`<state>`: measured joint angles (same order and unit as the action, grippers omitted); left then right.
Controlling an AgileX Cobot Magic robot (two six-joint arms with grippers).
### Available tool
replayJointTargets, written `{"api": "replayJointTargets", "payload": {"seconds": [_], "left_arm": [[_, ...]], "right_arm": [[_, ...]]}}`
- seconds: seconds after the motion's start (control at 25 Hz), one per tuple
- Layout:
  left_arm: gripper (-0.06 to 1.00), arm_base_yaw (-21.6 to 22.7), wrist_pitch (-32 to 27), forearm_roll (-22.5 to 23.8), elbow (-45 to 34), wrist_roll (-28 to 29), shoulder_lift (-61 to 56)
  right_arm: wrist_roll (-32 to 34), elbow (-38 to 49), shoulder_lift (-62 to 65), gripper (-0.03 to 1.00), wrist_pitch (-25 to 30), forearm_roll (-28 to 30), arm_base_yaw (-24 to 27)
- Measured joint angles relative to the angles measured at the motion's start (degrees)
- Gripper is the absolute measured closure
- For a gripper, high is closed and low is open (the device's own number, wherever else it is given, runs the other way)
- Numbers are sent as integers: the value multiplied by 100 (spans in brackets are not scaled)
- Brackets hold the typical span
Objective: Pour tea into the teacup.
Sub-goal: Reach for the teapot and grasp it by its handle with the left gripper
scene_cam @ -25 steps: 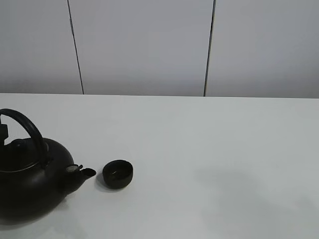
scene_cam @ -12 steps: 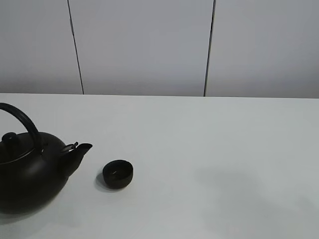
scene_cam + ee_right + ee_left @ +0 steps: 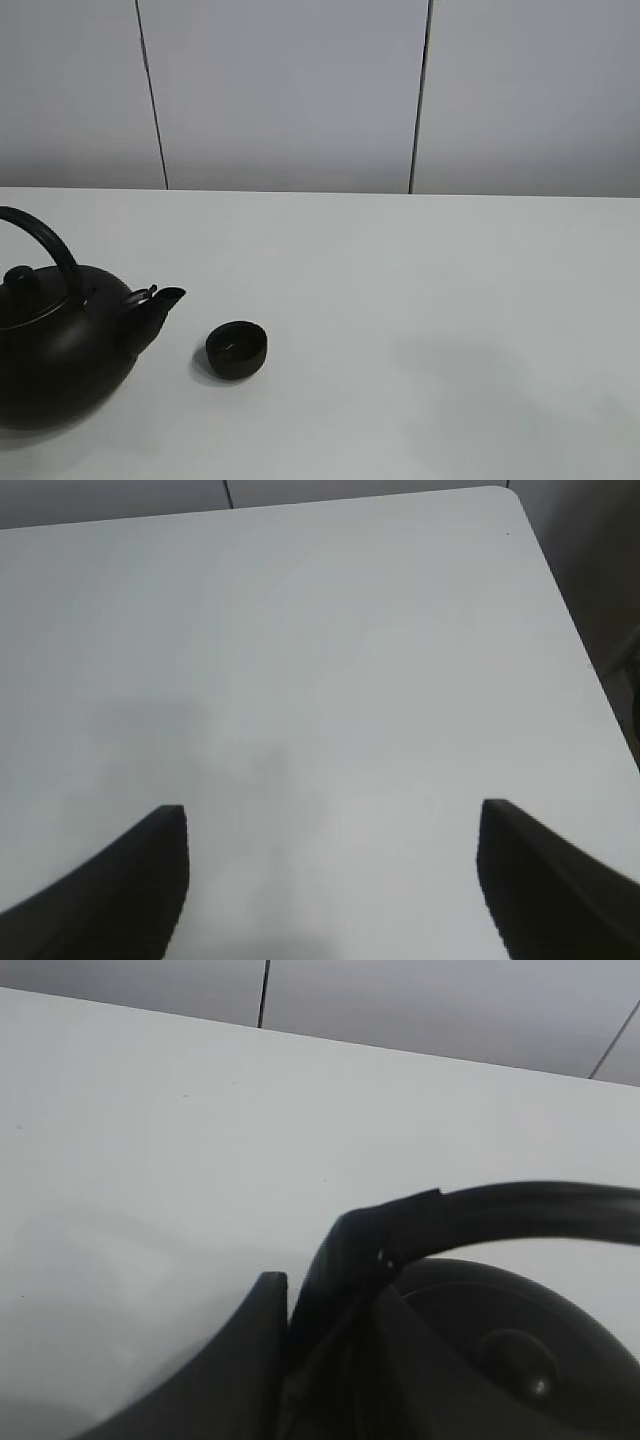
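The black teapot with an arched handle stands upright at the left of the white table, its spout pointing right. The small black teacup sits on the table just right of and below the spout, apart from it. No trickle of tea shows; a faint glint lies inside the cup. My left gripper is shut on the teapot's handle, with the lid knob below it. My right gripper is open and empty over bare table. Neither gripper shows in the exterior high view.
The table's rounded far corner and side edge show in the right wrist view. A grey panelled wall stands behind the table. The table surface stretches right of the teacup.
A second ago the teapot was tipped with its spout down close to the teacup. It has swung back upright and a little left, and has held still since.
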<state>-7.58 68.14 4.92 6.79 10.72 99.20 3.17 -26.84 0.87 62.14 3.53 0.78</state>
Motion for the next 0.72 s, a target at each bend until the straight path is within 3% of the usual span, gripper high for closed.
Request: {"api": "replayJointTargets", "payload": {"seconds": [0.36,0.72], "left_arm": [[78,0,0,67,-1,-36,0],[69,-18,-138,243,-27,48,0]], "right_arm": [[0,0,0,42,0,0,0],[0,0,0,42,-6,0,0]]}}
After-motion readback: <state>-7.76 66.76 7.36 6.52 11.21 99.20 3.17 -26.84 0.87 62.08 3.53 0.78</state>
